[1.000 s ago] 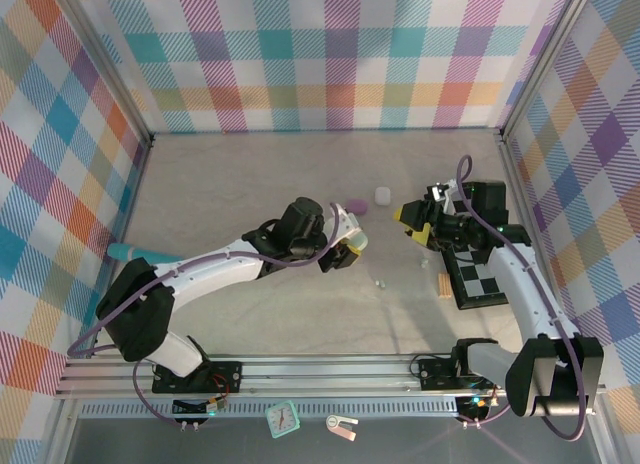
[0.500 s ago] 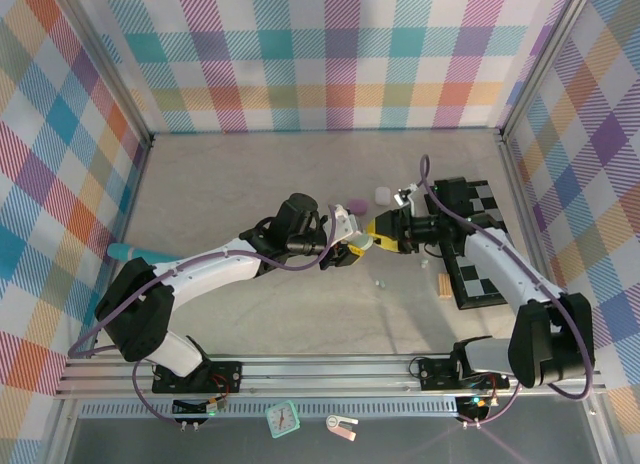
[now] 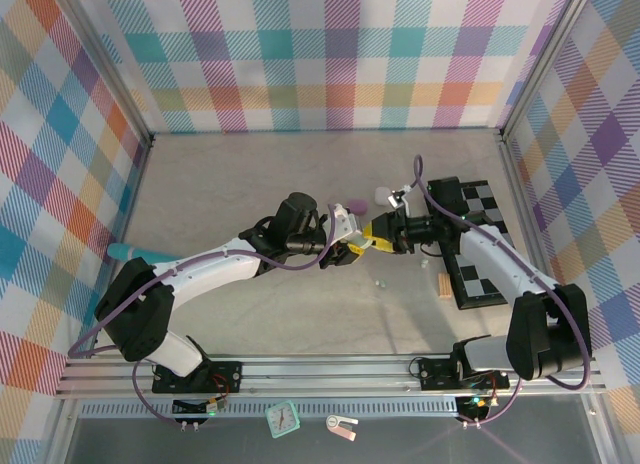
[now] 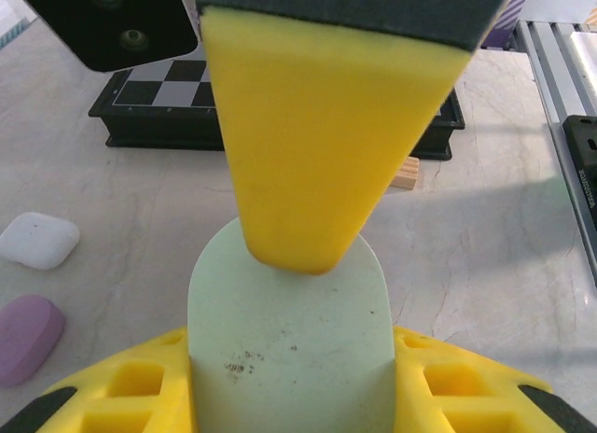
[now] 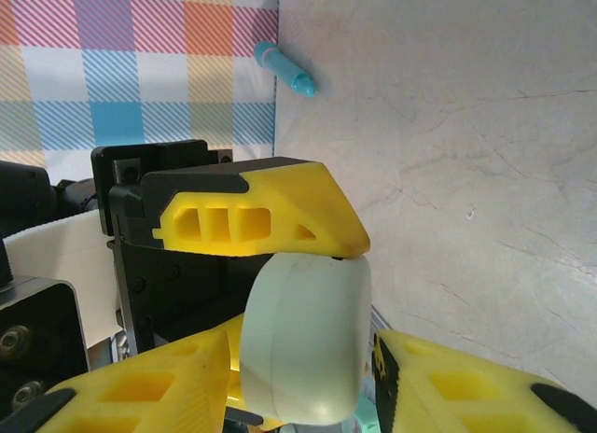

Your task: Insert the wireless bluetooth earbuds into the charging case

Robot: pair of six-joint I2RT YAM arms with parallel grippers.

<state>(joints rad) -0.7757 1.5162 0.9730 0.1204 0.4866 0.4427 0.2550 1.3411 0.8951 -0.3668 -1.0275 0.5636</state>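
Note:
A pale green charging case (image 4: 284,330), closed, stands upright with my left gripper (image 4: 289,377) shut on its lower sides, held above the table's middle (image 3: 352,246). My right gripper (image 3: 376,236) has come in from the right and stands open, its fingers (image 5: 121,396) straddling the same case (image 5: 303,335), with a thin gap on the right side. One right finger (image 4: 298,144) lies over the case's top edge in the left wrist view. A tiny pale earbud (image 3: 378,282) lies on the table below both grippers.
A white case (image 3: 382,195) and a purple case (image 3: 354,206) lie just behind the grippers. At the right sit a chessboard box (image 3: 480,259) and a small wooden block (image 3: 444,282). A teal pen (image 3: 135,252) rests by the left wall.
My right gripper has swung left from beside the chessboard to the left gripper and now brackets the green case. The left arm has stayed nearly still.

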